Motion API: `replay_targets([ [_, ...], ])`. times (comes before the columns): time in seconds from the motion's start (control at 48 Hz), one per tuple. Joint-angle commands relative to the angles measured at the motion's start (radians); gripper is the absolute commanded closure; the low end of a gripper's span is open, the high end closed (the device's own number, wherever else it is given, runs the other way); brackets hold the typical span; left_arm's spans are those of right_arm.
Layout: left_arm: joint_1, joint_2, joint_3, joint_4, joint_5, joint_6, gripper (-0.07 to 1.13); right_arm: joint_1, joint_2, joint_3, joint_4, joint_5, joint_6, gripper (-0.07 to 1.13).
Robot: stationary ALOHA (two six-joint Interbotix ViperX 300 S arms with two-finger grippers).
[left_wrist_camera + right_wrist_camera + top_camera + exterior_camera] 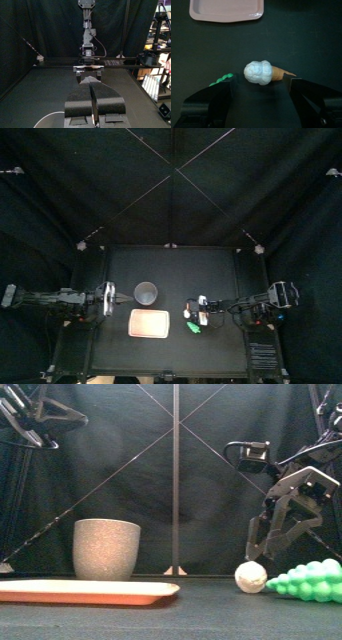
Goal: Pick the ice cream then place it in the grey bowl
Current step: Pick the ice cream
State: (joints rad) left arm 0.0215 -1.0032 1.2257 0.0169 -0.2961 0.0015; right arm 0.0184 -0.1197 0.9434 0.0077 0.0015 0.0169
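The right gripper (262,86) hovers wide open and empty over the white-scooped toy ice cream cone (261,72). Nothing is picked yet. The grasp and the drop into the tall grey speckled cup (107,549) both remain.

Grey speckled cup (107,549), pink tray (87,591) (white ice cream (258,73))

So the ice cream (266,73) is a toy: white scoop on an orange-brown cone, lying on its side on the tabletop, a bit right of the middle. The grey cup (107,549) is tall and speckled, standing upright with the open end up near the tabletop's middle, well apart from the ice cream, toward the left edge.
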Motion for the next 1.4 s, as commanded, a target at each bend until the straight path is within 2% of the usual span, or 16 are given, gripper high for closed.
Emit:
replay_targets([
  [0.021,0.0,0.002,-0.012,0.002,-0.005,0.002,1.09,-0.005,0.011,-0.037,-0.015,0.018,-0.002,0.02],
  [0.354,-0.002,0.002,-0.012,0.002,-0.003,0.002,1.09,-0.025,0.095,-0.12,-0.092,0.103,-0.002,0.02],
  [1.396,0.008,0.002,-0.008,0.006,-0.002,0.002,1.09,-0.11,0.244,-0.302,-0.129,0.107,-0.002,0.04],
])
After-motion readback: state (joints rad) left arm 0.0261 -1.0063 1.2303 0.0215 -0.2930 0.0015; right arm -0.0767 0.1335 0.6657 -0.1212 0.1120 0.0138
